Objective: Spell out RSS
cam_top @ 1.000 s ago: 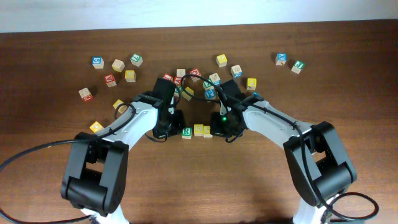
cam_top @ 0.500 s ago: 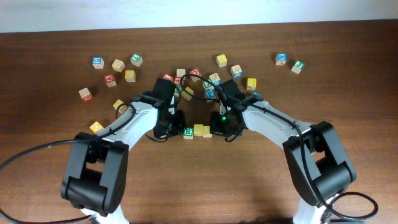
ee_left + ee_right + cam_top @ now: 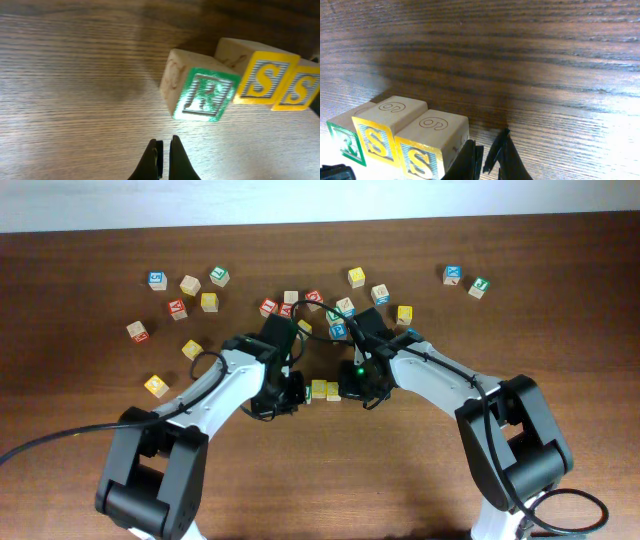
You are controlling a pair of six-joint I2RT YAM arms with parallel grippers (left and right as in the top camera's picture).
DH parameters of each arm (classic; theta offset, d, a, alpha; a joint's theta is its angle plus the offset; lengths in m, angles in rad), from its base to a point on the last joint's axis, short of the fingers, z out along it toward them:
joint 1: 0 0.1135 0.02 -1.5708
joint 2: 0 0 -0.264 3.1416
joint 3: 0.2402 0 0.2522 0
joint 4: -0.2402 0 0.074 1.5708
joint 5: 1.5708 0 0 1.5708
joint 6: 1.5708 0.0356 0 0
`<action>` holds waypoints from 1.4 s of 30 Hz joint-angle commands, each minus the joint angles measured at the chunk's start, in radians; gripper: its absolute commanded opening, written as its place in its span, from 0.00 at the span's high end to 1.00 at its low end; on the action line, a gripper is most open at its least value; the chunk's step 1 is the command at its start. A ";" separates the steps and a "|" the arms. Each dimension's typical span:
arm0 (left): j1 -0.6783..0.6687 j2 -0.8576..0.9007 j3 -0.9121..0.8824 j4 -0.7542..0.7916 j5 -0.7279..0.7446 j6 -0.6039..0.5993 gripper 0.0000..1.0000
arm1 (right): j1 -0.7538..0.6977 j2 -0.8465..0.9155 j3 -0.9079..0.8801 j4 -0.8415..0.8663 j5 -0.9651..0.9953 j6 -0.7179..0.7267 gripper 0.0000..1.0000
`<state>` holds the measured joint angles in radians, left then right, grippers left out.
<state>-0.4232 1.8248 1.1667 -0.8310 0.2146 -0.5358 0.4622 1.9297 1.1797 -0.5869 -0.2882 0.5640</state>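
Since the earlier overhead frame, the left gripper point(image 3: 162, 152) has been swung rightward, so the R cube point(image 3: 200, 95) is now covered from above. Its fingers are held together and empty just short of that cube, likely so it can be nudged square. The right gripper point(image 3: 489, 152), fingers nearly together and empty, is kept beside the second S cube point(image 3: 300, 90), probably as a stop. R cube, first S cube point(image 3: 261, 77) and second S cube are lined up on the table point(image 3: 400, 480), the R slightly askew. Loose cubes point(image 3: 208, 302) are left scattered beyond.
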 commanded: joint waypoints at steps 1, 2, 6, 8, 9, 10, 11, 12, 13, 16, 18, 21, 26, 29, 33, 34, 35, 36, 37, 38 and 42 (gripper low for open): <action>-0.007 -0.014 -0.028 0.031 0.014 -0.056 1.00 | 0.008 0.014 -0.003 -0.019 0.034 -0.009 0.94; -0.007 -0.010 -0.035 0.039 0.016 -0.056 1.00 | 0.008 0.014 -0.003 -0.019 0.034 -0.009 0.95; -0.007 -0.006 -0.053 0.076 0.018 -0.056 1.00 | 0.007 0.014 -0.003 -0.018 0.034 -0.009 0.94; -0.007 -0.005 -0.053 0.114 0.026 -0.056 1.00 | 0.007 0.014 -0.003 -0.018 0.034 -0.009 0.95; -0.007 -0.005 -0.053 0.132 0.034 -0.056 1.00 | 0.007 0.014 -0.003 -0.019 0.034 -0.009 0.94; -0.007 -0.005 -0.053 0.140 0.034 -0.056 1.00 | 0.007 0.014 -0.003 -0.018 0.034 -0.009 0.95; -0.007 -0.005 -0.053 0.143 0.034 -0.056 1.00 | 0.007 0.014 -0.003 -0.018 0.034 -0.009 0.95; -0.007 -0.005 -0.053 0.143 0.034 -0.056 1.00 | 0.007 0.014 -0.003 -0.018 0.034 -0.009 0.94; -0.007 -0.005 -0.053 0.143 0.034 -0.056 1.00 | 0.007 0.014 -0.003 -0.018 0.034 -0.009 0.94; -0.007 -0.005 -0.053 0.143 0.034 -0.056 1.00 | 0.007 0.014 -0.003 -0.018 0.034 -0.009 0.94; -0.007 -0.005 -0.053 0.140 0.034 -0.055 1.00 | 0.007 0.014 -0.003 -0.018 0.034 -0.009 0.94; -0.006 -0.043 -0.051 0.138 0.032 -0.016 1.00 | 0.007 0.014 -0.003 -0.018 0.035 -0.009 0.94; 0.054 -0.140 -0.051 0.131 0.026 -0.020 1.00 | 0.007 0.014 -0.003 -0.016 0.034 -0.009 0.95; 0.113 -0.139 -0.053 0.105 0.016 -0.016 1.00 | 0.007 0.014 -0.003 -0.026 0.034 -0.009 0.95; 0.096 -0.108 -0.070 0.117 -0.041 -0.017 1.00 | 0.007 0.014 -0.003 -0.026 0.035 -0.009 0.94; 0.096 -0.086 -0.072 0.126 -0.052 -0.016 1.00 | 0.007 0.014 -0.003 -0.026 0.035 -0.009 0.95; 0.096 -0.062 -0.072 0.142 -0.052 -0.014 1.00 | 0.007 0.014 -0.003 -0.027 0.035 -0.010 0.94; 0.096 -0.040 -0.072 0.157 -0.051 -0.009 1.00 | 0.007 0.014 -0.003 -0.027 0.035 -0.010 0.94; 0.096 -0.026 -0.072 0.166 -0.051 -0.009 1.00 | 0.007 0.014 -0.003 -0.027 0.035 -0.009 0.94; 0.096 -0.006 -0.072 0.167 -0.042 -0.009 1.00 | 0.007 0.014 -0.003 -0.027 0.035 -0.009 0.95; 0.096 0.019 -0.072 0.196 -0.006 0.014 1.00 | 0.007 0.014 -0.003 -0.026 0.035 -0.009 0.94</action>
<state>-0.3271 1.8301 1.1027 -0.6525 0.1799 -0.5613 0.4618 1.9293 1.1816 -0.6018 -0.2882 0.5644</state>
